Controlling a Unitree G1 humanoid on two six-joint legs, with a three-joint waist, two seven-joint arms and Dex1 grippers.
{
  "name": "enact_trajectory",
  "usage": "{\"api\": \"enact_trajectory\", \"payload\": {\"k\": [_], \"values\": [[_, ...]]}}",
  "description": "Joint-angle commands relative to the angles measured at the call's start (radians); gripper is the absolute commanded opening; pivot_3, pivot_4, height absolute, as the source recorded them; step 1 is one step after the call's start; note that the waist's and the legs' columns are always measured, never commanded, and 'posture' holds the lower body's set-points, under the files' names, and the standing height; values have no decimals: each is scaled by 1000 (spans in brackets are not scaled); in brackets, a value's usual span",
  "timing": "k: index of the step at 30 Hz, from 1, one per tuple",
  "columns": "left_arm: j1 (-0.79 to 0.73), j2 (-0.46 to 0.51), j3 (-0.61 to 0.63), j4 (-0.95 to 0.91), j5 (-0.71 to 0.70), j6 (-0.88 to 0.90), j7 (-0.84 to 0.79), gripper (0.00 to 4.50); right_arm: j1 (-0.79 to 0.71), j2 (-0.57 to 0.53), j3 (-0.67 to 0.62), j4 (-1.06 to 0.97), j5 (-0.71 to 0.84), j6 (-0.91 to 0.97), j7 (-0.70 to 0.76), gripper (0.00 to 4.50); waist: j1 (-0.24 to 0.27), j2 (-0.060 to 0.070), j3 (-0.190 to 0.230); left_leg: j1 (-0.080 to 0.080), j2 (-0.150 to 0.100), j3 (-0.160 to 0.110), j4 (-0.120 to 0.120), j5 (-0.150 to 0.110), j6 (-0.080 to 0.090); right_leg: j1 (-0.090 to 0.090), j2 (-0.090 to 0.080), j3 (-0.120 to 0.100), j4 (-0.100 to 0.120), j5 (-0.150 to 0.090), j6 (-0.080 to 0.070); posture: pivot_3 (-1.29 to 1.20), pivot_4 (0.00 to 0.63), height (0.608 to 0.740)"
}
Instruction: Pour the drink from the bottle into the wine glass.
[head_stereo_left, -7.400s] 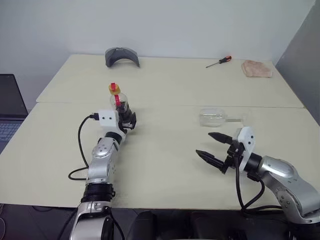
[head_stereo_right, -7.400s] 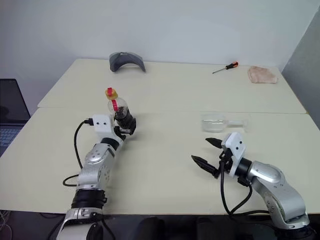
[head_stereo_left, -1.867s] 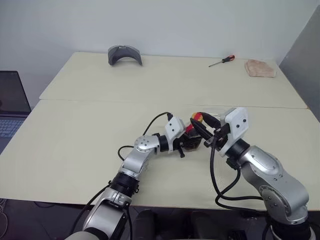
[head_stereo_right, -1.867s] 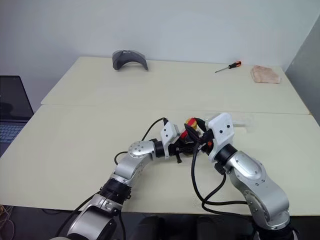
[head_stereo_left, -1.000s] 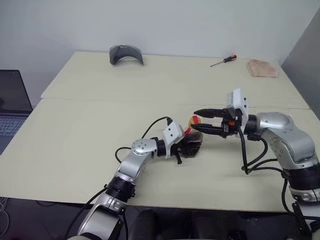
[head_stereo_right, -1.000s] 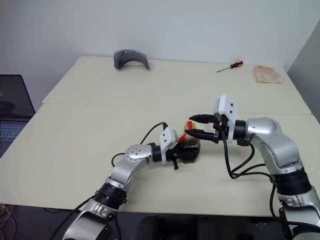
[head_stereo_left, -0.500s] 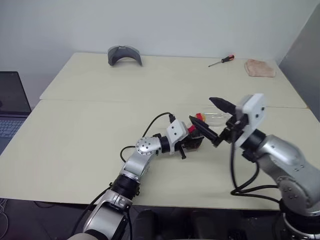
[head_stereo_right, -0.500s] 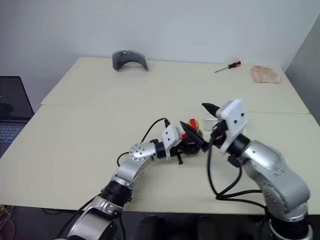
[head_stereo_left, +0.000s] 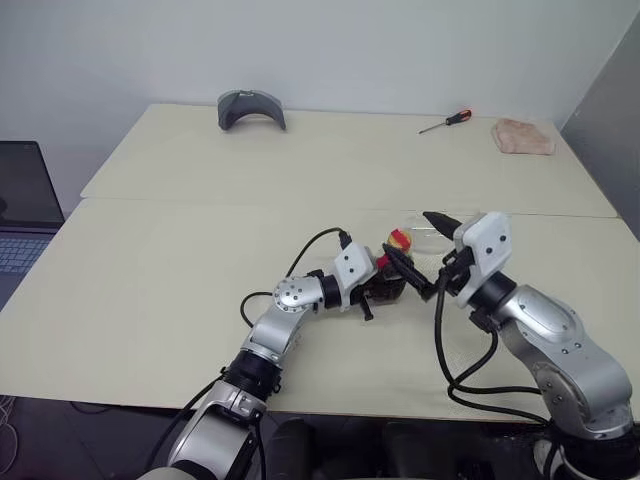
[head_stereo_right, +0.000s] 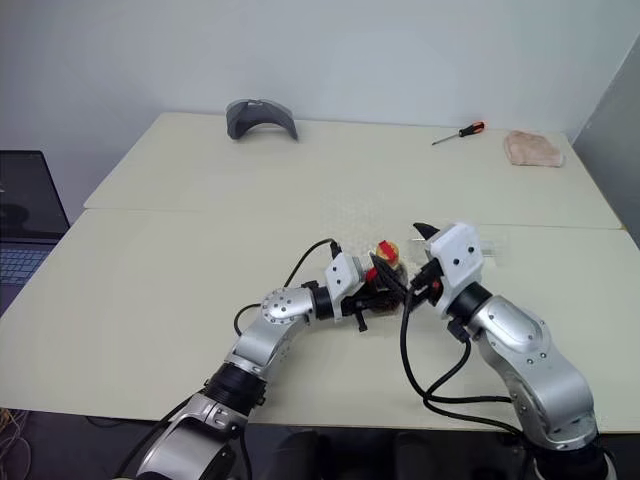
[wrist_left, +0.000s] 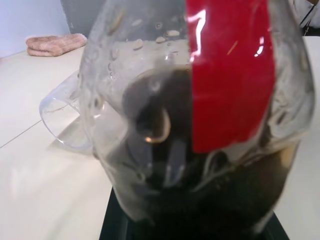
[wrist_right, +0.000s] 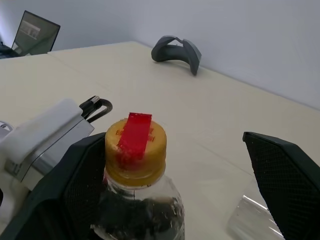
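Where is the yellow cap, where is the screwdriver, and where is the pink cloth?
yellow cap (wrist_right: 135, 150), right wrist view, on its yellow side below the red strip.
screwdriver (head_stereo_left: 455, 118), left eye view, on its red handle.
pink cloth (head_stereo_right: 533, 148), right eye view, on the middle of the folded cloth.

I am looking at two arms of rounded silver-grey metal segments joined by black ribbed collars. Each wrist is carrying a white boxy camera housing dotted with small dark screws, and a black cable is looping loose from each. The left gripper (head_stereo_left: 378, 288) and right gripper (head_stereo_left: 420, 252) are showing pointed black fingers with mesh-textured pads (wrist_right: 285, 175).
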Motion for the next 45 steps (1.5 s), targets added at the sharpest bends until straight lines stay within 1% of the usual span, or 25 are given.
{"api": "enact_trajectory", "payload": {"k": [1,4,7,10,13,17,19,21,23,28,33,37,40,42,45], "values": [[-5,2,31,-40,-27,-23,-6,741,25,-15,-107,-14,8,3,-9,4500,0,0,0,0,0,0,0,0,0,0,0,0,0,0,0,0,150,740],[-4,4,32,-42,-28,-22,-7,741,43,7,-181,-59,130,41,-4,4500,0,0,0,0,0,0,0,0,0,0,0,0,0,0,0,0,150,740],[-4,5,33,-42,-27,-22,-9,739,63,-20,-212,-106,227,88,30,4500,-1,0,0,0,0,0,0,0,0,0,0,0,0,0,0,0,150,740],[-9,5,33,-36,-28,-23,-13,739,69,-65,-211,-158,303,137,57,4500,0,0,0,0,0,0,0,0,0,0,0,0,0,0,0,0,150,740],[-18,1,34,-25,-26,-25,-17,739,-14,-63,-147,-164,279,162,2,4500,-4,0,0,0,0,0,0,0,0,0,1,0,0,0,0,0,150,740],[-23,-3,35,-21,-23,-29,-22,739,-99,-82,-42,-123,140,140,-34,4500,-1,0,0,1,0,-1,0,0,0,0,1,-1,0,0,0,0,150,740],[-22,-4,34,-22,-22,-30,-24,739,-117,-77,-17,-101,100,127,-40,4500,-1,0,0,0,0,-1,0,0,0,0,1,0,0,0,0,0,150,740],[-21,-5,34,-23,-22,-28,-25,739,-116,-101,10,-78,40,95,-24,4500,0,0,0,0,0,0,0,0,0,0,1,0,0,0,0,0,150,740],[-20,-5,34,-26,-22,-26,-25,739,-110,-113,7,-53,8,65,-7,4500,0,0,0,-1,0,0,0,0,0,0,0,0,-1,0,0,0,150,740],[-19,-6,36,-29,-23,-23,-24,739,-71,-121,-40,-23,-7,31,19,4500,0,0,0,-1,0,-1,0,0,0,0,0,0,-2,0,0,0,150,740],[-16,-5,37,-34,-24,-19,-24,738,-18,-98,-145,-32,54,46,20,4500,1,0,0,-1,0,0,0,0,0,0,0,0,-1,0,0,0,150,740],[-15,-6,39,-33,-21,-19,-27,738,57,-132,-208,-85,134,89,81,4500,2,0,0,0,0,0,0,0,0,0,0,-1,0,0,0,0,150,740],[-19,-8,39,-29,-20,-20,-27,738,90,-166,-240,-88,149,105,105,4500,0,0,0,0,0,0,0,0,0,0,0,0,-1,0,0,0,150,740],[-20,-7,39,-28,-20,-20,-29,738,80,-179,-250,-104,213,145,122,4500,0,0,0,0,0,0,0,0,0,0,0,0,0,0,0,0,150,740],[-22,-8,39,-26,-19,-20,-32,738,-2,-147,-222,-129,296,209,73,4500,-3,0,0,1,0,0,0,0,0,0,1,0,0,0,0,0,150,740]]}}
